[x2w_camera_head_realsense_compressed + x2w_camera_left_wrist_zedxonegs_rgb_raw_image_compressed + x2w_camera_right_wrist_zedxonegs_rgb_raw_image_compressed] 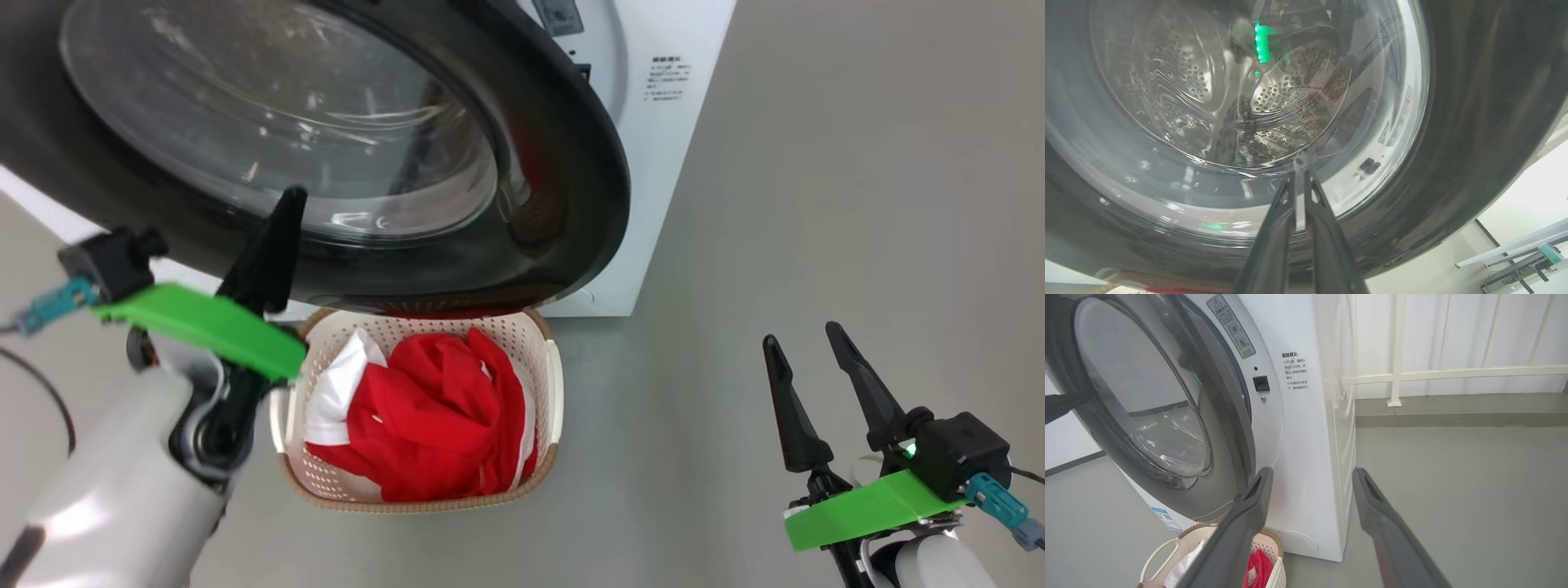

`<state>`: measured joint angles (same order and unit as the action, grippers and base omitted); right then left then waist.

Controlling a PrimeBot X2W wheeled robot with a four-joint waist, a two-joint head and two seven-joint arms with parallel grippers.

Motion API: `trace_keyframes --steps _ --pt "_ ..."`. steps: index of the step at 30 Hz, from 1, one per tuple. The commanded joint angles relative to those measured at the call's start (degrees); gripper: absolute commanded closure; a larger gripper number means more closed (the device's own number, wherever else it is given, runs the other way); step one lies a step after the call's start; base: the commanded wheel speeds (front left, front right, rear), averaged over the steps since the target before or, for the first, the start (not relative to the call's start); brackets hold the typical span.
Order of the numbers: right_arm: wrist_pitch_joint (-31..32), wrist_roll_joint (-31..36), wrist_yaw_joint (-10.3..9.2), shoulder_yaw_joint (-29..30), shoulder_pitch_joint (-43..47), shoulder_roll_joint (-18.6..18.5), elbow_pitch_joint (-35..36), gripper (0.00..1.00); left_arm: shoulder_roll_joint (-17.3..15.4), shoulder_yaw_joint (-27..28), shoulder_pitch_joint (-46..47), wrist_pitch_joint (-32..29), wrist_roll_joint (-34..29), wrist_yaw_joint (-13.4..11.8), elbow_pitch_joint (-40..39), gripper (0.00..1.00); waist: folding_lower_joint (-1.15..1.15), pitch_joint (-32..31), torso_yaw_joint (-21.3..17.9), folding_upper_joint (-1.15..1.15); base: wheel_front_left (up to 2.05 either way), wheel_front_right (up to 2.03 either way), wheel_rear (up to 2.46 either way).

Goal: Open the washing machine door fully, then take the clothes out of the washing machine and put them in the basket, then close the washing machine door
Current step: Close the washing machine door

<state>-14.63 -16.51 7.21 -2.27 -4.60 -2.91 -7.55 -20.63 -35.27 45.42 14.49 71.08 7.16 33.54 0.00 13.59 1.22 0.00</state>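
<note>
While the washing machine door [563, 188] was held ajar from the washing machine [669, 147], the left gripper [1299, 174] was seen pinched nearly closed, empty, tips close to the glass. The right gripper [802, 333] was spread, empty. The clothes [433, 408] were piled in the basket [557, 384], below the door's lower rim.

I list: clothes [433, 416] in basket [545, 392]; basket on floor [816, 204] before washing machine [669, 122], beneath washing machine door [571, 204]; left gripper [1299, 175] close before that door; right gripper [804, 335] well apart, rightward.

Door [457, 245] cut off by the top and left edges above the left gripper [292, 198]; its rim hides the far edge of the basket [558, 384]. Machine lettering [671, 82] beyond the right gripper [802, 333] too small to read
</note>
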Motion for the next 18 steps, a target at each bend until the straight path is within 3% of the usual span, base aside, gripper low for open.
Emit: trace_keyframes --steps 1,2,4,8,18 --pt "-0.4 0.5 0.28 -0.9 0.2 0.0 1.2 0.00 -2.0 3.0 -0.7 0.5 -1.3 0.3 -1.5 0.52 0.00 -0.9 0.8 0.00 0.00 0.00 0.00" --pt "-0.4 0.5 0.28 -0.9 0.3 0.0 1.2 0.00 -1.9 4.0 -2.1 0.5 -1.8 0.3 -1.8 0.47 0.00 -1.1 1.0 0.00 0.00 0.00 0.00" --pt "-0.4 0.5 0.28 -0.7 0.6 -0.1 1.2 0.00 -1.7 6.1 -4.9 0.5 -3.0 0.3 -2.6 0.25 0.00 -1.5 1.4 0.00 0.00 0.00 0.00" --pt "-0.4 0.4 0.28 -0.5 1.2 -0.4 1.2 0.00 -1.0 11.1 -10.3 0.5 -6.4 0.3 -3.9 0.00 0.00 -2.3 2.0 0.00 0.00 0.00 0.00" --pt "-0.4 0.0 0.28 -0.4 2.6 -0.9 1.1 0.00 1.4 21.1 -21.8 0.5 -16.0 0.3 -7.2 0.00 0.00 -4.1 2.2 0.00 0.00 0.00 0.00"
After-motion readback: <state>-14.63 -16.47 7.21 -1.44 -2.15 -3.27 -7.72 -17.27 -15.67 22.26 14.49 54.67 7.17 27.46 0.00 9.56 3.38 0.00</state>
